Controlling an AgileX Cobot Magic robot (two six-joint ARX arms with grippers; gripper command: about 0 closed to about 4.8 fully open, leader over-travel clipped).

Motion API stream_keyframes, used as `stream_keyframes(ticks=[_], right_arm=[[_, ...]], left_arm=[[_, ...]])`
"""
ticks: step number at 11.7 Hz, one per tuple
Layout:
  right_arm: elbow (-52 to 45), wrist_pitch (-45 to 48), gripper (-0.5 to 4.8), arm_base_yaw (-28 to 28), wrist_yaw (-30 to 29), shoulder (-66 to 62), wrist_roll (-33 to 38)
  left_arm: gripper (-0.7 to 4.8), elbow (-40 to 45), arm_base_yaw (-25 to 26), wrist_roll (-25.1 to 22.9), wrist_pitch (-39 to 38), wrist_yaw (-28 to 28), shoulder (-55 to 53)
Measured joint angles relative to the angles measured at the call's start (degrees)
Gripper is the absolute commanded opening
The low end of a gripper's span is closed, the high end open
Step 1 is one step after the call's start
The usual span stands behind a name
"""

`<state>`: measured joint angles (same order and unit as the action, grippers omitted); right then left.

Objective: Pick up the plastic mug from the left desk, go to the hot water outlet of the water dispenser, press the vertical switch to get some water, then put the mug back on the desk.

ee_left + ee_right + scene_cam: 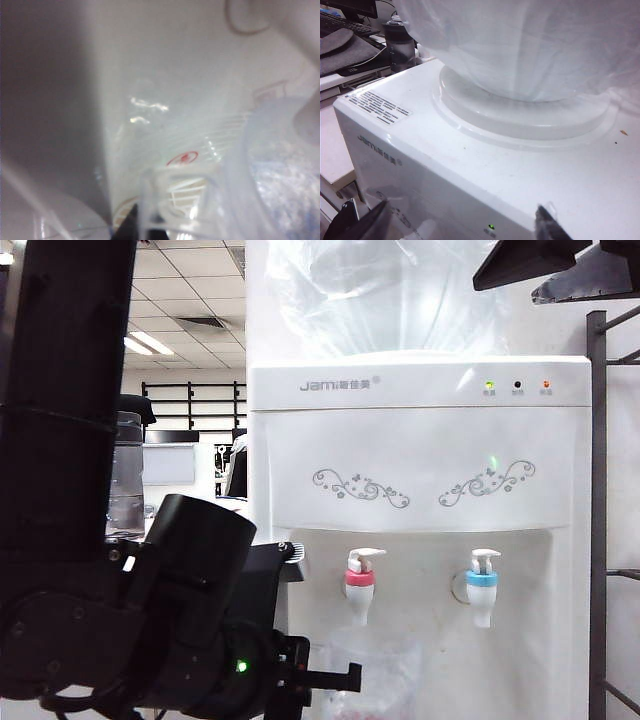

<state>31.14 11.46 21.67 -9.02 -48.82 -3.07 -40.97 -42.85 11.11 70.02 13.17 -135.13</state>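
The plastic mug (pixel 375 680) hangs clear and dimpled just under the hot water outlet (pixel 359 585), the pink-collared tap of the water dispenser (pixel 420 440). The vertical switch (pixel 366 554) stands above that collar. My left gripper (pixel 332 677) reaches in from the lower left, shut on the mug. In the left wrist view the mug (pixel 280 190) shows at the lower right of the blurred picture, its loop handle at my left gripper (pixel 142 225). My right gripper (pixel 460 222) is open and empty above the dispenser's top (pixel 530 165); it shows as dark fingers (pixel 530 260) in the exterior view.
The blue-collared tap (pixel 482 585) sits to the right of the pink one. A big clear bottle (pixel 390 290) tops the cabinet. A dark metal rack (pixel 598 520) stands at its right. A dark tumbler (pixel 400 42) and the pale left desk (pixel 332 145) lie beside the dispenser.
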Motion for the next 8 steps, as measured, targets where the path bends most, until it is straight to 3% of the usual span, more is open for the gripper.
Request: stream_keyframes(ticks=[8], right_arm=[[0.00, 0.00, 3.73, 0.00, 0.00, 0.00, 0.00]], left_arm=[[-0.05, -1.27, -0.17, 0.17, 4.13, 0.39, -0.68]])
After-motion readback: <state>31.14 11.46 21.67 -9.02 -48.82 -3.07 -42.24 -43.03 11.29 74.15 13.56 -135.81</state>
